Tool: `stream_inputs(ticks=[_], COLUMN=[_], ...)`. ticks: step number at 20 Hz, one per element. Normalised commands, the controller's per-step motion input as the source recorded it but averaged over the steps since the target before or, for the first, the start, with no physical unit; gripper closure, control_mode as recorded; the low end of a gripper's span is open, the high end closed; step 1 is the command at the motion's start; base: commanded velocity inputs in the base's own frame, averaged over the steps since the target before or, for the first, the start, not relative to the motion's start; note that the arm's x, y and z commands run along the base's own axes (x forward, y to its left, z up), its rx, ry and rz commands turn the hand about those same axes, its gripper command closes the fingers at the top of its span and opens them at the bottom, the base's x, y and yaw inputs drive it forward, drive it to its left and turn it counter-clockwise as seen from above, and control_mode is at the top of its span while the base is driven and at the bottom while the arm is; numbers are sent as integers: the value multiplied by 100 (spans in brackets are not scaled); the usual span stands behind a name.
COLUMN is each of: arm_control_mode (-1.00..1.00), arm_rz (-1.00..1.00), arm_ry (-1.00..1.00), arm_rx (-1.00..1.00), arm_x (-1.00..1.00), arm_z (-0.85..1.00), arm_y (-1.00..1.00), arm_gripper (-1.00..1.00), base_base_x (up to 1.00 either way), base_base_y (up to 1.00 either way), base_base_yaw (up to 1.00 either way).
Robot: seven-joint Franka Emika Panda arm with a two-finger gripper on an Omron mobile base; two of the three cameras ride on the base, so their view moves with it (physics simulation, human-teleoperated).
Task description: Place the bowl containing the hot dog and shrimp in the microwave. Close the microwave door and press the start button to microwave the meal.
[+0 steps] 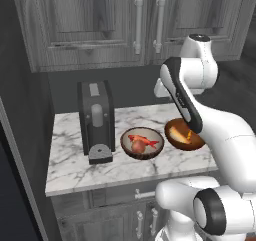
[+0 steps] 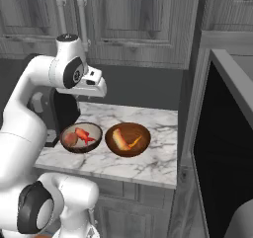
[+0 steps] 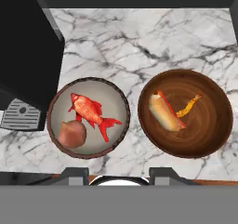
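The reddish-brown bowl (image 3: 207,125) sits on the marble counter and holds the pale tan hot dog (image 3: 165,112) and the small orange shrimp (image 3: 188,107). The same bowl (image 2: 142,134) shows right of the dark one, and my forearm partly covers the bowl (image 1: 181,141) in the left base view. My gripper (image 3: 118,174) hangs well above the counter, looking straight down between the two bowls. It is open, its fingertips (image 3: 74,174) apart with nothing between them. The microwave door (image 2: 225,148), black glass in a grey frame, stands at the far right.
A dark bowl (image 3: 114,100) with pale lining, a red fish and a brown round item sits just left of the task bowl. A black coffee machine (image 1: 95,116) stands at the counter's left. Grey wall cabinets (image 2: 143,19) hang above.
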Motion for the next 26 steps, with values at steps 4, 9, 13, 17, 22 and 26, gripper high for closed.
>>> stream_inputs(ticks=[4, 9, 13, 17, 22, 26], arm_control_mode=[-100, -100, -100, -100, -100, -100], arm_rz=[-2, -20, -30, -33, -32, -27], arm_ry=[0, -9, -11, -1, -3, -14], arm_rx=[0, 0, 1, 2, 7, 14], arm_x=[-26, -56, -49, -39, -20, 0], arm_z=[-13, -60, -68, -55, -49, -39], arm_y=[0, -13, -44, -58, -69, -66], arm_gripper=[-100, -100, -100, -100, -100, -100], base_base_x=[0, 0, 0, 0, 0, 0], base_base_y=[0, 0, 0, 0, 0, 0], base_base_yaw=[0, 0, 0, 0, 0, 0])
